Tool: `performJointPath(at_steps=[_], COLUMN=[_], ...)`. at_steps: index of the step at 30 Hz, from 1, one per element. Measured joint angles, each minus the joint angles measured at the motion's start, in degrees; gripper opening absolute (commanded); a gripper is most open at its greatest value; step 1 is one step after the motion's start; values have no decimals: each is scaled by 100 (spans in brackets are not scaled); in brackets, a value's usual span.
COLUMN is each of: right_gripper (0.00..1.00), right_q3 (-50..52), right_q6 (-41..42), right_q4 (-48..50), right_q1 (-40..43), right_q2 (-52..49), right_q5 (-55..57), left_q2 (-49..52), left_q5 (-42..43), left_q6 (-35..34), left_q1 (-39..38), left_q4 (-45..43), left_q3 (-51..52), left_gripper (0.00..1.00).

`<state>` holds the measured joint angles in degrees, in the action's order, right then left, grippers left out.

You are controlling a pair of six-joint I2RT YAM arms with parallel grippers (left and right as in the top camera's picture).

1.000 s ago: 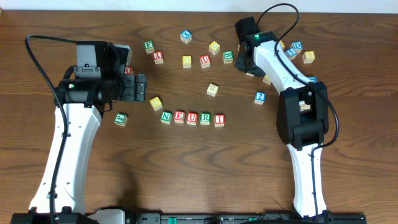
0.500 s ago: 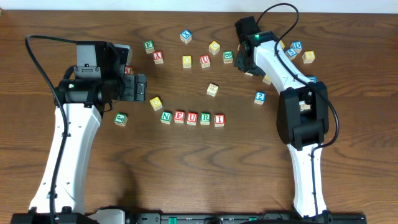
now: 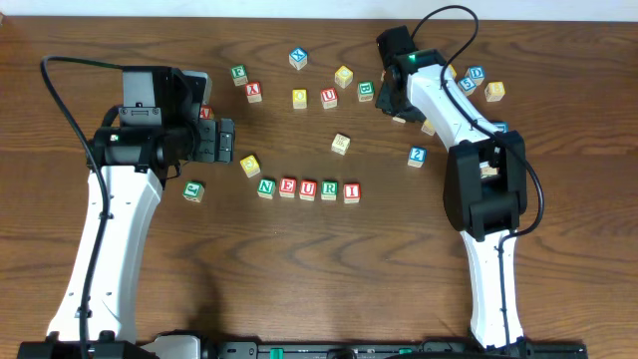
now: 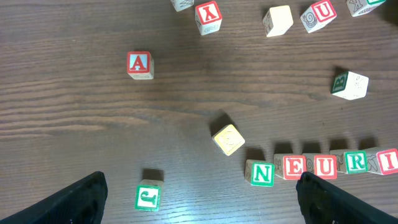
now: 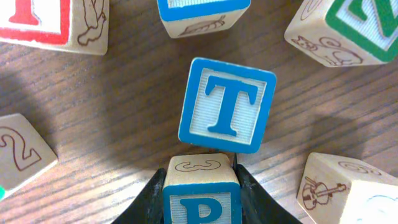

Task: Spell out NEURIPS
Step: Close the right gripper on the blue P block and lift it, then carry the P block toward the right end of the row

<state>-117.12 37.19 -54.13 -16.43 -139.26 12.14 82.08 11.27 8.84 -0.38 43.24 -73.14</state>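
Note:
A row of blocks reading N [image 3: 266,186], E [image 3: 287,187], U [image 3: 308,188], R [image 3: 329,189], I [image 3: 351,191] lies mid-table; it also shows in the left wrist view, starting at N [image 4: 261,173]. My right gripper [image 3: 391,104] is at the back among loose blocks, shut on a blue P block [image 5: 202,202], whose top touches a blue T block [image 5: 227,104]. The P block is hidden under the gripper in the overhead view. My left gripper [image 3: 227,143] is open and empty, above the table left of the row, its fingers [image 4: 202,205] wide apart.
Loose blocks lie around: a red A [image 4: 139,64], a yellow block [image 4: 228,138], a green block [image 3: 194,190], a tan block [image 3: 341,144], a blue block [image 3: 417,155], and several more along the back [image 3: 344,75]. Blocks crowd closely around the right gripper.

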Motion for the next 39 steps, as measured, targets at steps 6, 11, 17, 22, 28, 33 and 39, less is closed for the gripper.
performJointPath(at_steps=[6,11,17,22,28,33,39], right_gripper=[24,21,18,14,10,11,14], right_q3=[-28,-28,-28,-74,-90,177,2026], right_q6=[-87,-275,-494,-667,-929,-1058,-1108], right_q4=[-66,-269,-643,-1150,-1443,-1305,-197], right_q1=[0,0,0,0,-39,-289,-678], right_q2=[2,201,949,1617,2074,2435,3729], right_q5=[-22,-42,-61,-61,-341,-485,-619], left_q2=[0,0,0,0,0,0,0], left_q5=[-2,-2,0,0,0,0,0], left_q6=[0,0,0,0,0,0,0], left_q1=[0,0,0,0,0,0,0], left_q4=[0,0,0,0,0,0,-2], left_q3=[0,0,0,0,0,0,0], left_gripper=[96,96,96,96,96,96,96])
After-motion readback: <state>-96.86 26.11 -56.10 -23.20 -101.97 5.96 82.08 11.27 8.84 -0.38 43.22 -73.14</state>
